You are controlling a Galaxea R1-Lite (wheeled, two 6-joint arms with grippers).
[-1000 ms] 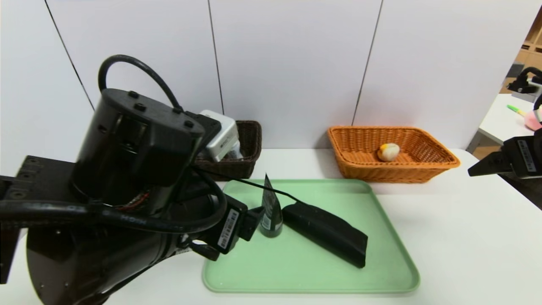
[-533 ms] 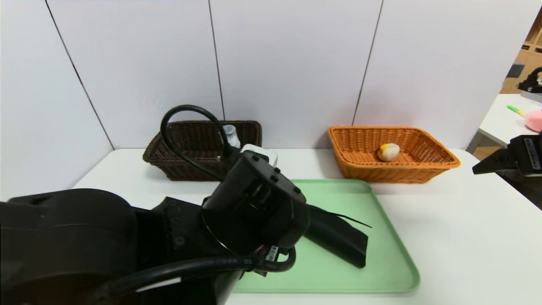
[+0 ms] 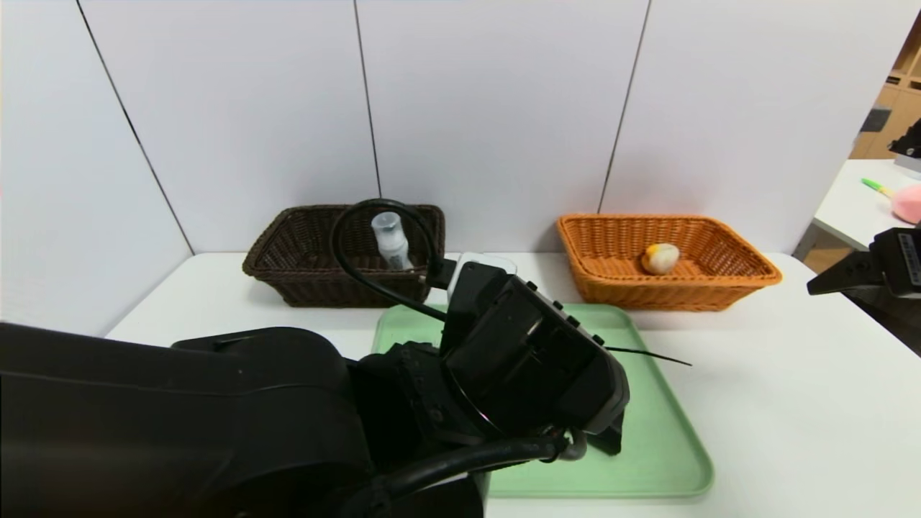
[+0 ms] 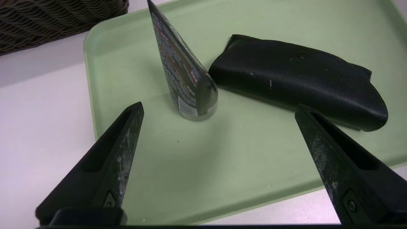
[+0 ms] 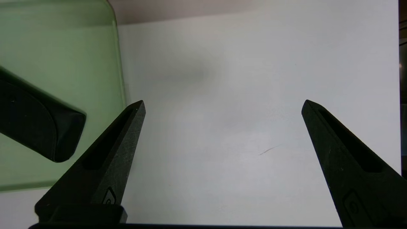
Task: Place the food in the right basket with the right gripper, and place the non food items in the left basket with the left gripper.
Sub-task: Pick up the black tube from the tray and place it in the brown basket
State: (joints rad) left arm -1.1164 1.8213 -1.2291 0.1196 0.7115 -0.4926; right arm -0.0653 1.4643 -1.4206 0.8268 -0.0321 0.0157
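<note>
left claw hangs spread over the green tray, squeeze tube upright just ahead between its tips, black pouch beside; likely lining up a pinch. right claw spread, idle over the worktop.

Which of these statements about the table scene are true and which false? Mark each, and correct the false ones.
1. The bun lies in the orange basket. True.
2. The small white bottle is on the green tray. False: it stands in the dark brown basket.
3. The left hand is open above the tray. True.
4. The dark tube lies flat. False: it stands upright.
5. The black pouch is in a basket. False: it lies on the tray.
</note>
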